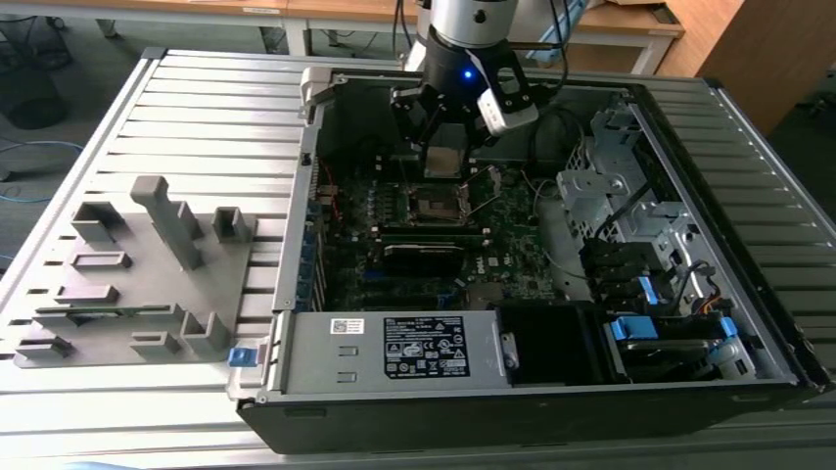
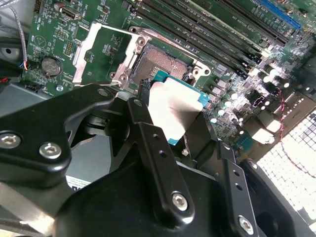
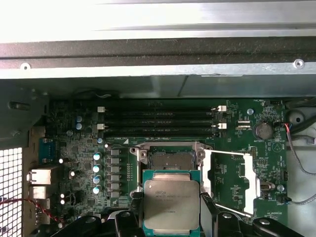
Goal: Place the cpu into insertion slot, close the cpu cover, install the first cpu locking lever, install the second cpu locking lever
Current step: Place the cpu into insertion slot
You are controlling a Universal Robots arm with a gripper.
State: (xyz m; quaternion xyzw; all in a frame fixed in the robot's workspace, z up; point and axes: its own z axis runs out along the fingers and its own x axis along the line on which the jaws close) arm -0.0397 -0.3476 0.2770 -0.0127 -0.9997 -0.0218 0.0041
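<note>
Here, the cpu is held near its socket, not yet seated.
The black two-finger gripper (image 3: 171, 213) clamps the flat square silver-topped cpu (image 3: 171, 203) by opposite edges, probably to spare its underside. The dark, metal-rimmed insertion slot (image 3: 170, 160) lies bare just beyond, with the thin silver cpu cover (image 3: 252, 185) swung open beside it. The cpu's top carries fine print.

The insertion slot (image 3: 170, 160) lies uncovered, cpu cover (image 3: 251, 182) open beside it
</note>
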